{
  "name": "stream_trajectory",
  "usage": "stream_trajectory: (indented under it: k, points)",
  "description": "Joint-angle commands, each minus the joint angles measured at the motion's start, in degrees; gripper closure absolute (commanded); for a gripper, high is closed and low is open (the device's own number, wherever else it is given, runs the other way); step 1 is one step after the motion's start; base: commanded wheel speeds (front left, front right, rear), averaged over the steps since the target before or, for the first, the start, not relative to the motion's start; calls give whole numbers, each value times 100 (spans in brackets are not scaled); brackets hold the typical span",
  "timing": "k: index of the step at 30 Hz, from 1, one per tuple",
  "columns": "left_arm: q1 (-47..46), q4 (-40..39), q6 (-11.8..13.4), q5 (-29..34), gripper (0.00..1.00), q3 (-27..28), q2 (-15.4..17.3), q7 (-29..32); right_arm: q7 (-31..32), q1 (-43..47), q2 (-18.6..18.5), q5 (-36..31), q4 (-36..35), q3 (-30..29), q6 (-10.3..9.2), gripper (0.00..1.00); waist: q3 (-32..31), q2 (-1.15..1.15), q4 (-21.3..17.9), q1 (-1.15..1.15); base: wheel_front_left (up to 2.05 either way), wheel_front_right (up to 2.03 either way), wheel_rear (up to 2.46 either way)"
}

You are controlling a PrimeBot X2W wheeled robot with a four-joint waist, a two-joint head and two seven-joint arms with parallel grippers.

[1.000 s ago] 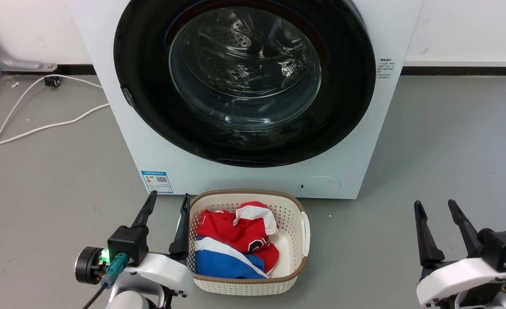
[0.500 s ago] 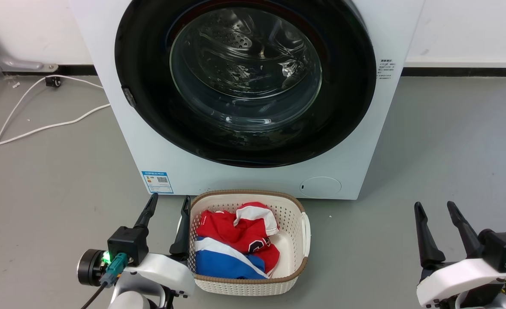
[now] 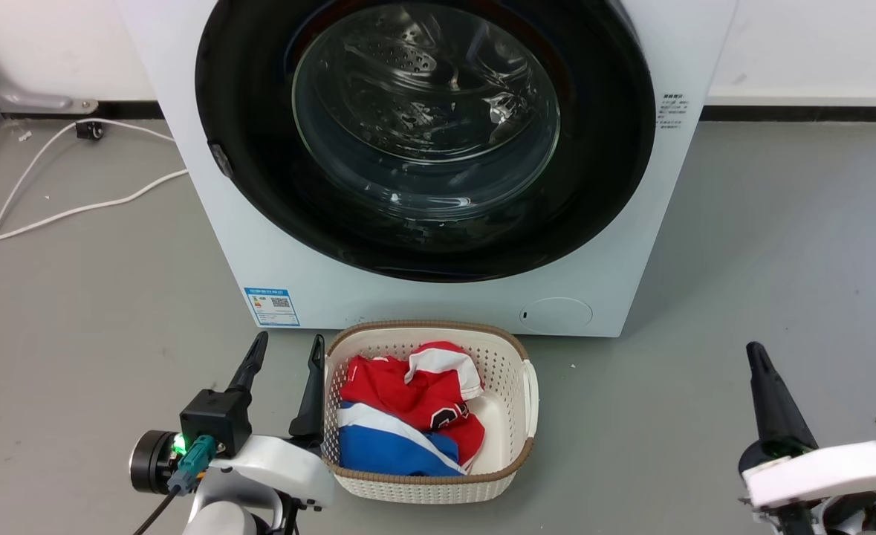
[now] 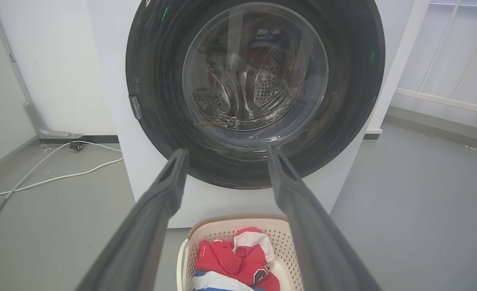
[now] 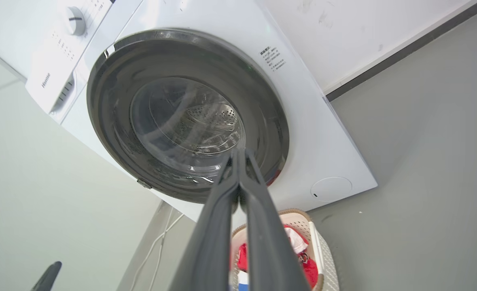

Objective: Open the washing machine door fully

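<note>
Washing machine door closed. Edge tab ahead, up-left of left gripper, jaws wide, nearer. Right gripper jaws pinched together.

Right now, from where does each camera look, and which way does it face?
Head view: from the head, forward and down at the big white front-loading washing machine; left gripper lower left, right gripper lower right.
Left wrist view: low, facing the round glossy black door squarely, between its spread fingers.
Right wrist view: tilted, facing that door past its closed fingers.
Both wrist views share the white perforated basket.
</note>
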Motion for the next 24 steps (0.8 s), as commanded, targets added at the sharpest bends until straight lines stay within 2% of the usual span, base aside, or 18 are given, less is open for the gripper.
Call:
stream_trajectory:
  k: [1, 6, 11, 15, 19, 24]
  points:
    - [-74, -26, -2, 5, 0, 15, -4, -16, 31, -55, 13, 434, 6, -8, 0, 100, 34, 0, 6, 0, 0, 0, 0]
    - [-152, -136, 35, -16, 0, 33, -18, -16, 209, -269, 9, 2638, -66, -261, 0, 100, 268, 0, 26, 0, 0, 0, 0]
    - [-258, -266, 82, -33, 0, 47, -31, -16, 631, -761, -44, 3919, 142, -910, 1, 100, 594, 0, 38, 0, 0, 0, 0]
    - [-361, -375, 119, -26, 0, 37, -36, -15, 1079, -1295, -300, 4497, 498, -1276, 1, 100, 854, 0, 31, 0, 0, 0, 0]
    - [-540, -477, 133, -23, 0, 1, -40, -16, 1466, -2024, -736, 4845, 1131, -1518, 0, 100, 1151, 0, 61, 0, 0, 0, 0]
    - [-822, -631, 154, -47, 0, -119, -43, -16, 2026, -3056, -1374, 5072, 2045, -1509, 1, 100, 1568, 0, 150, 0, 0, 0, 0]
